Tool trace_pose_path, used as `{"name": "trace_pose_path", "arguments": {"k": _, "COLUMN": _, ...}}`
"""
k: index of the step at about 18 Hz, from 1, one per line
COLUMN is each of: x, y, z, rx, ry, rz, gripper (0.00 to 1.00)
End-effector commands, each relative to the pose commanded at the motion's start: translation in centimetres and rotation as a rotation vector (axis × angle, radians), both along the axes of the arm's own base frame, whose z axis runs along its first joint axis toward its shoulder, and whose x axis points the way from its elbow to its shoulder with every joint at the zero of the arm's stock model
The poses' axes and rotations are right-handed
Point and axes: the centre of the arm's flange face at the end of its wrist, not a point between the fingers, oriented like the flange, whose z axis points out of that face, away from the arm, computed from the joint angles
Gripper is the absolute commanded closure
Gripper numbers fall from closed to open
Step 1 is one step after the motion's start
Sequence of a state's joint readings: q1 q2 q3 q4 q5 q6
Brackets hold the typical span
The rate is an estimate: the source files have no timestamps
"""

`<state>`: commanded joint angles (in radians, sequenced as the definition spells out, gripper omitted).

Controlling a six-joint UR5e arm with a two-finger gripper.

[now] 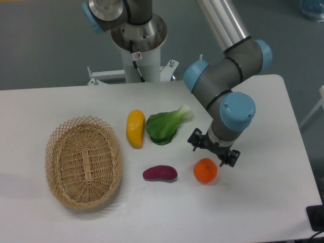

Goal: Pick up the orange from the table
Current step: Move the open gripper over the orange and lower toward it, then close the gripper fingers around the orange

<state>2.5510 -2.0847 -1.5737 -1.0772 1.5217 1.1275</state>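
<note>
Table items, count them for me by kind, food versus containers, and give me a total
Fruit: 2, the orange and the yellow mango-like fruit
Vegetables: 2, the purple sweet potato and the leafy green
Baskets: 1, the wicker basket
Total: 5

On your table (263,202), the orange (205,170) lies right of the sweet potato (160,173), directly in front of the gripper (213,150); mango (135,128) and greens (165,126) behind, basket (83,162) far left.
</note>
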Motion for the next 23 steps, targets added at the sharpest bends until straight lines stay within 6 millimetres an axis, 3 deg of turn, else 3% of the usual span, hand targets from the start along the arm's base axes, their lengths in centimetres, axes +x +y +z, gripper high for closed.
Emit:
{"name": "trace_pose_path", "arguments": {"k": 4, "x": 0.7, "y": -0.4, "z": -2.1, "rx": 0.045, "ry": 0.064, "rz": -0.003, "gripper": 0.00}}
{"name": "trace_pose_path", "arguments": {"k": 19, "x": 1.7, "y": 0.8, "z": -4.8, "rx": 0.051, "ry": 0.073, "rz": 0.011, "gripper": 0.00}}
{"name": "trace_pose_path", "arguments": {"k": 23, "x": 1.6, "y": 0.8, "z": -4.7, "rx": 0.049, "ry": 0.072, "rz": 0.012, "gripper": 0.36}}
